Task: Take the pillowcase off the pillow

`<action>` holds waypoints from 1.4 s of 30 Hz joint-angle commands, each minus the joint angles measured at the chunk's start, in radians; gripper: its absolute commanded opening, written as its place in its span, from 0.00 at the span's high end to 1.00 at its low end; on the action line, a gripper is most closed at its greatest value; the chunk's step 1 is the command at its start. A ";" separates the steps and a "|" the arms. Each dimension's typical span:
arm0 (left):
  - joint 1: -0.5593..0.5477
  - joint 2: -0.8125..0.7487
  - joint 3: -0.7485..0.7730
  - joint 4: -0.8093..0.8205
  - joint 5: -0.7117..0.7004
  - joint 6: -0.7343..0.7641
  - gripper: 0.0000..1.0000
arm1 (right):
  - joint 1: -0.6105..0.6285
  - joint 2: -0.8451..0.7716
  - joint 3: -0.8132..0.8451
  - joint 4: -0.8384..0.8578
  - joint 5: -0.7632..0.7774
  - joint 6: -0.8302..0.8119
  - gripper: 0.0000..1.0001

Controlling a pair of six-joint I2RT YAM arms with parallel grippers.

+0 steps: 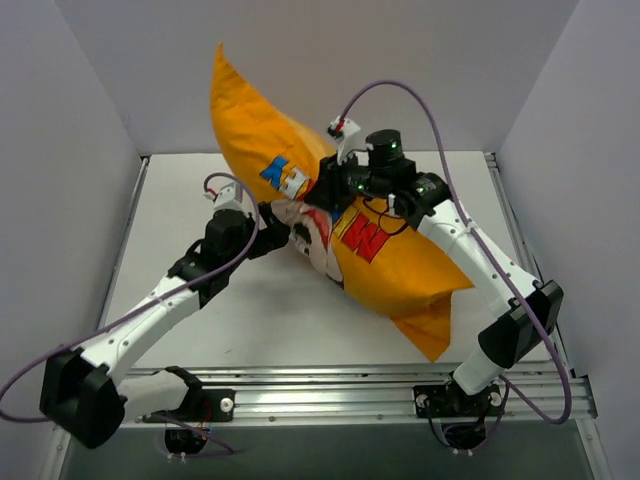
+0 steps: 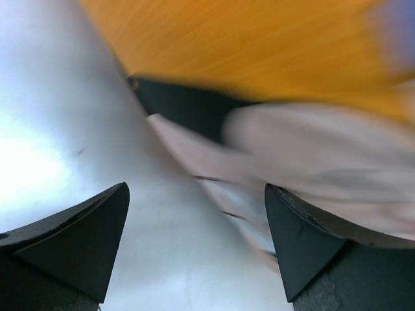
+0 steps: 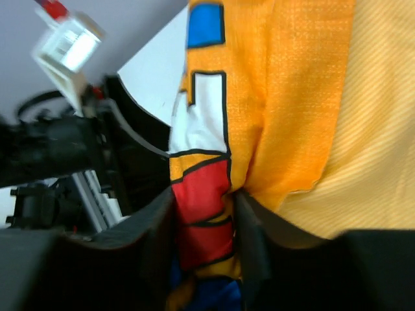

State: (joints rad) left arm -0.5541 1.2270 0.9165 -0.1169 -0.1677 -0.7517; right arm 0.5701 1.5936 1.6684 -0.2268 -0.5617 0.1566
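The orange-yellow pillowcase (image 1: 400,270) with coloured lettering is held up diagonally over the table, its far corner raised against the back wall. The pillow is not inside it. My right gripper (image 1: 335,185) is shut on a fold of the pillowcase near its middle; in the right wrist view the fingers (image 3: 155,233) pinch the red and yellow printed cloth (image 3: 201,214). My left gripper (image 1: 280,235) is open and empty just left of the Mickey face print. In the left wrist view it (image 2: 198,240) hovers over the bare table, with the pale print (image 2: 311,149) and orange cloth (image 2: 246,45) just ahead.
The white table (image 1: 250,320) is boxed in by grey walls on the left, back and right. A metal rail (image 1: 330,385) with the arm bases runs along the near edge. Cables loop over both arms.
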 commanded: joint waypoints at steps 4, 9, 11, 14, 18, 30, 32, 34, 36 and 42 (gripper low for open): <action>0.005 -0.410 -0.145 -0.323 -0.093 -0.014 0.06 | 0.221 -0.004 -0.145 -0.069 0.123 -0.008 0.47; 0.005 -0.628 -0.104 -0.574 -0.101 0.018 0.06 | 0.260 -0.121 -0.188 -0.088 0.290 0.049 0.33; 0.006 -0.643 -0.059 -0.615 -0.102 0.041 0.06 | 0.263 -0.173 -0.217 -0.095 0.379 0.067 0.29; 0.008 -0.610 -0.001 -0.638 -0.110 0.098 0.06 | 0.263 -0.230 -0.263 -0.123 0.477 0.112 0.27; 0.010 -0.464 0.064 -0.597 -0.107 0.170 0.06 | 0.264 -0.296 -0.393 -0.155 0.482 0.147 0.26; 0.194 -0.155 0.090 -0.423 -0.029 0.284 0.06 | 0.297 -0.396 -0.722 -0.059 0.321 0.281 0.24; 0.195 -0.141 0.061 -0.414 -0.001 0.270 0.06 | 0.295 -0.353 -0.752 -0.020 0.281 0.282 0.24; 0.195 -0.144 0.015 -0.405 0.040 0.249 0.06 | 0.271 -0.313 -0.759 0.001 0.325 0.275 0.24; 0.194 -0.168 -0.024 -0.395 0.098 0.224 0.06 | 0.220 -0.229 -0.742 0.032 0.358 0.253 0.24; 0.163 -0.236 -0.183 -0.313 0.339 0.152 0.06 | 0.007 0.054 -0.458 0.119 0.558 0.222 0.27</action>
State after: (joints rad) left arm -0.3592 1.0080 0.7994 -0.4332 -0.0624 -0.5495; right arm 0.6514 1.5249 1.0569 -0.2043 -0.2340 0.4049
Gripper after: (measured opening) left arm 0.941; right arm 0.732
